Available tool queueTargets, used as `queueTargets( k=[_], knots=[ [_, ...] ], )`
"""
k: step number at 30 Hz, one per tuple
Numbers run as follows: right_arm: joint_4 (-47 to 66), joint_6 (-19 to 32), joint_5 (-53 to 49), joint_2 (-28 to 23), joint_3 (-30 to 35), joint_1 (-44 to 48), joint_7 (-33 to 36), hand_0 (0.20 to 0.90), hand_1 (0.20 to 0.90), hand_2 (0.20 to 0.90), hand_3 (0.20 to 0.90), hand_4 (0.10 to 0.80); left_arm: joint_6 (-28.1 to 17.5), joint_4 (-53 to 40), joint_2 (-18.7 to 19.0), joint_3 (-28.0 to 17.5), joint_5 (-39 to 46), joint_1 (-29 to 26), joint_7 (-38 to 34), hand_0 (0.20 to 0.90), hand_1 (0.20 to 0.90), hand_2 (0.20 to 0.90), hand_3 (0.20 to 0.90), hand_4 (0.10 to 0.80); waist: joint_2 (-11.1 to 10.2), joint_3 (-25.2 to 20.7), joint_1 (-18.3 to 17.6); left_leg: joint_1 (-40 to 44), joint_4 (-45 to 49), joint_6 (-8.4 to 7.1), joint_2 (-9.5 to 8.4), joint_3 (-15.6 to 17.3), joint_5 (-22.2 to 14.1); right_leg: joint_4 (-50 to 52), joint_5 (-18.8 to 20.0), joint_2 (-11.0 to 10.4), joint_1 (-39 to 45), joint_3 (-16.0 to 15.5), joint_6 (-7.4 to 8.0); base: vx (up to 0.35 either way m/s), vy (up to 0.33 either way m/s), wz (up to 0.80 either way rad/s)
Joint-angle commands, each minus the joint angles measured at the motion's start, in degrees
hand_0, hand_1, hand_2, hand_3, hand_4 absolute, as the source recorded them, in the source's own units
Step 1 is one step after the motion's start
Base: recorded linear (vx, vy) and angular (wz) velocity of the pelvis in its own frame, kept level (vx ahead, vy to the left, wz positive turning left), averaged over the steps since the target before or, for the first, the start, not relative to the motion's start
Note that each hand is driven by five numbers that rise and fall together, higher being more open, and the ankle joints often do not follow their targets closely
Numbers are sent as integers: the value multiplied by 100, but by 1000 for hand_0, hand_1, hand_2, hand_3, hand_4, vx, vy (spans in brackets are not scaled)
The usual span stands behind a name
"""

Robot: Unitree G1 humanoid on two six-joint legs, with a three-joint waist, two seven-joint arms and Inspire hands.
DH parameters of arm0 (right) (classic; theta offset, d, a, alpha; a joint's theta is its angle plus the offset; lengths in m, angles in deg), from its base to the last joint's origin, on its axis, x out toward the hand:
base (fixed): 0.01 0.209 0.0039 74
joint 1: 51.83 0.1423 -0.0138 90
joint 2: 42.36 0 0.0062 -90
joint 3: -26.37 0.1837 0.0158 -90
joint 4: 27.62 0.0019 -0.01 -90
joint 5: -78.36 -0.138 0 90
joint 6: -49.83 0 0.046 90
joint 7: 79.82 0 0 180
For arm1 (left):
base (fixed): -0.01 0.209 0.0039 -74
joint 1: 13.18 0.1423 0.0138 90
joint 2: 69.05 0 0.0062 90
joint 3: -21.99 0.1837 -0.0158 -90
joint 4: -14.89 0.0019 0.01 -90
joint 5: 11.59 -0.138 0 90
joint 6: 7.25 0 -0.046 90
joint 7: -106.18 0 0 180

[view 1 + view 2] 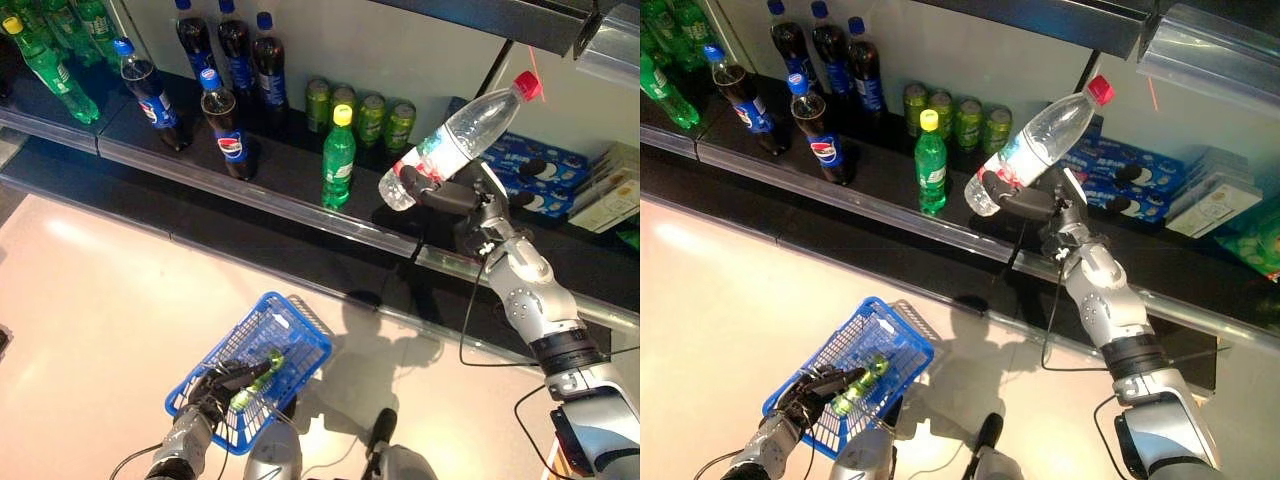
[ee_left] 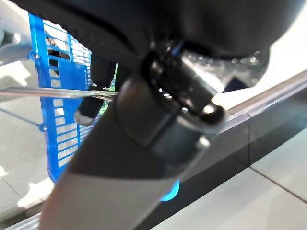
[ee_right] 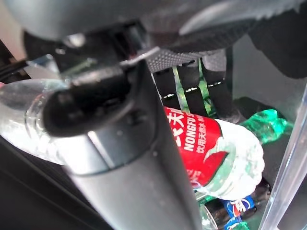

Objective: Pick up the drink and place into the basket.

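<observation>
Right hand [image 1: 455,196] wrapped tight round clear water bottle [image 1: 450,142], held up in air before shelf [image 1: 300,205], pink cap pointed to 2 o'clock. Blue basket [image 1: 262,335] held by handle in curled left hand [image 1: 215,385], at 7 o'clock from bottle. Small green bottle [image 1: 258,375] seen lying inside basket.

Water bottle [image 1: 455,135] in right hand [image 1: 455,197] above shelf [image 1: 300,205], basket [image 1: 252,365] below (left hand [image 1: 215,385] holding it)
</observation>
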Motion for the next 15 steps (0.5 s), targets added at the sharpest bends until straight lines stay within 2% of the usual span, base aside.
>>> queueTargets(
  k=[1,10,15],
  knots=[
    [558,868,-37,56,157,295,-146,300,300,300,200,100,-592,-216,417,31,466,170,215,300,300,300,200,100,-126,-1760,67,149,-24,-105,54,413,-320,-11,-119,-215,80,-70,275,-30,-1,5],
    [763,961,157,189,211,42,-117,300,300,300,200,100,-668,-1300,301,-134,1400,327,786,300,300,300,200,100,-139,-1756,253,194,-24,-98,55,297,-327,-11,-148,-225,212,-250,274,-17,-4,11],
    [970,1063,366,370,167,-125,-4,300,300,300,200,100,-727,-2178,205,-174,1826,469,1445,300,300,300,200,100,-178,-1704,450,197,-24,-94,50,165,-336,-11,-184,-205,311,-404,249,-18,-32,17]
  ],
)
